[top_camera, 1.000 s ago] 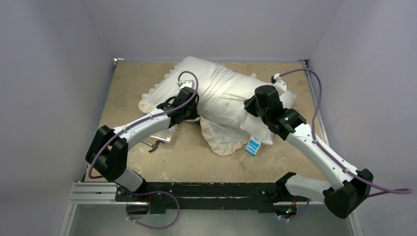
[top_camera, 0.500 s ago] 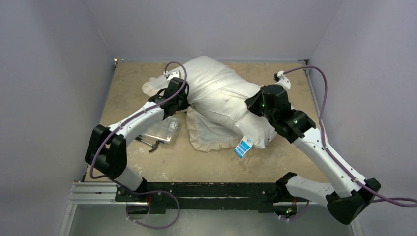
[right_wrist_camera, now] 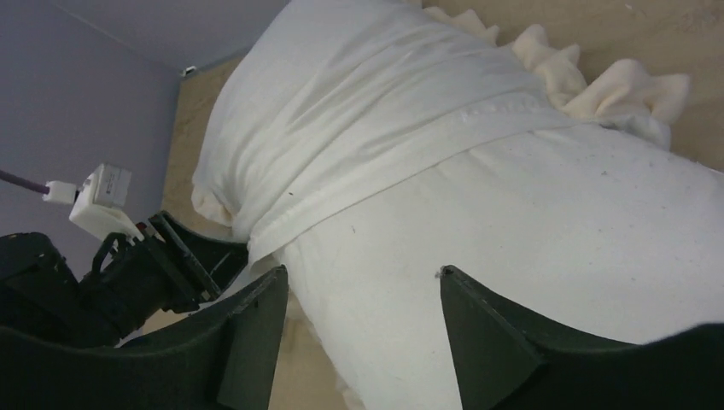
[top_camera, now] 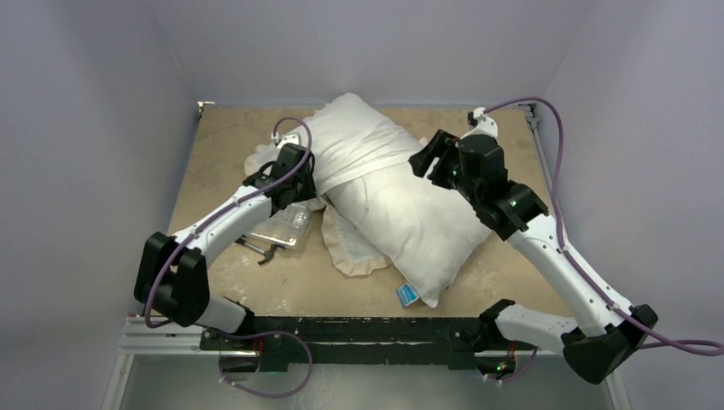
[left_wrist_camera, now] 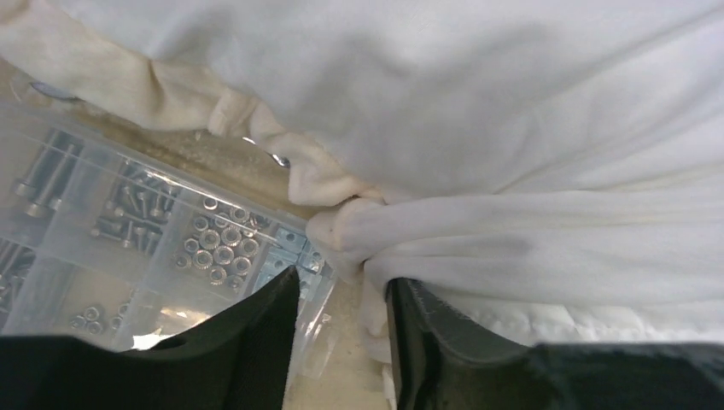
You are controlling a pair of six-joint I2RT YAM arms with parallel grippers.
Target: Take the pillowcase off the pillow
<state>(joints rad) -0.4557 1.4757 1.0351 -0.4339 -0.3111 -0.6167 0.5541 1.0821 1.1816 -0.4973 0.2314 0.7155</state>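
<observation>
The plump white pillow lies diagonally across the table, its blue-and-white tag toward the near edge. The pillowcase, white side out, still wraps the pillow's far half. Its cream frill spreads out beneath on the left. My left gripper is open at the pillowcase's left edge, and bunched fabric touches the right finger. My right gripper hangs open above the bare pillow, holding nothing. The pillowcase lies beyond it.
A clear plastic parts box holding screws and nuts sits on the tan table just left of the frill, under my left gripper. A small metal tool lies beside it. Grey walls enclose the table on three sides.
Both grippers have opened and let go of the fabric. The pillow has slid out toward the near edge, now showing more bare white. The right gripper rose.
</observation>
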